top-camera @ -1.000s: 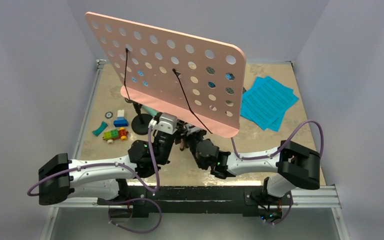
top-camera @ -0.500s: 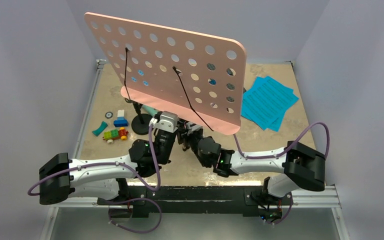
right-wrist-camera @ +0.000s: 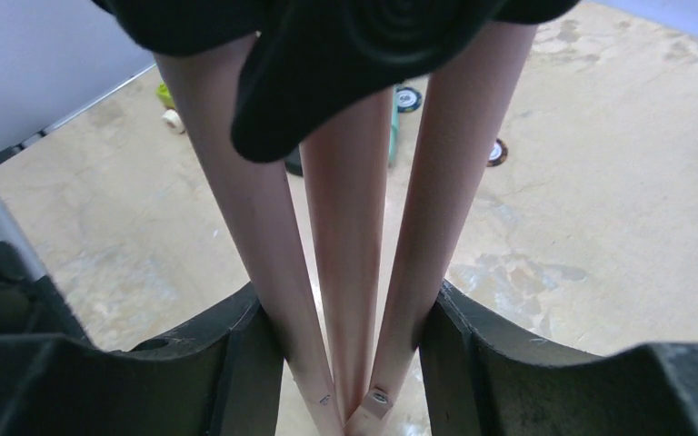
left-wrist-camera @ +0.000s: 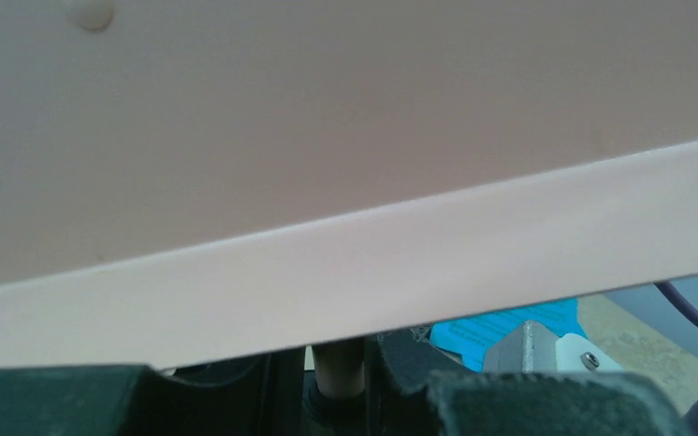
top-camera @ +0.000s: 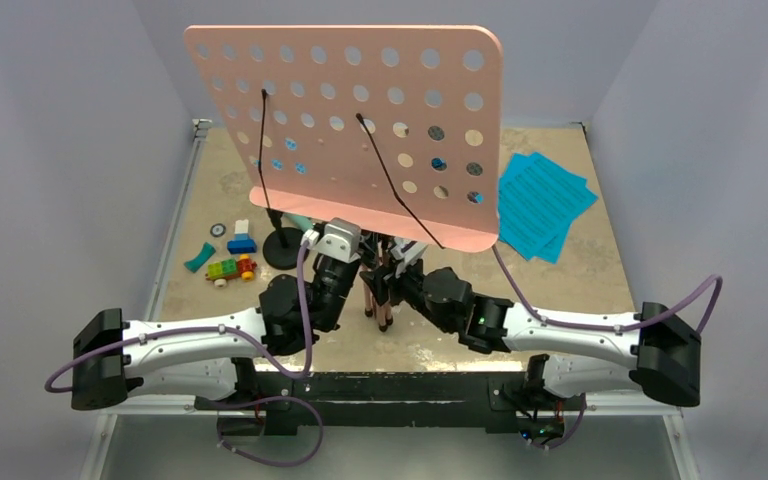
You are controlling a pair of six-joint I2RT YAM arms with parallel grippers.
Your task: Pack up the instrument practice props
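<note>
Pink music stand: gathered legs pinched between right fingers; post clamped between left fingers.

Two white-and-black robot arms reach forward from the near edge of the tabletop and meet in the middle. The left arm lies low, with its elbow out to the left, its forearm angling inward and its wrist tipped upward. The left claw is closed around the pole of the pink music stand, with one dark finger on each side. The right arm comes in low from the right, sharply bent at the elbow. The right claw clamps the stand's three gathered legs, its fingers pressing against the outer two.
</note>
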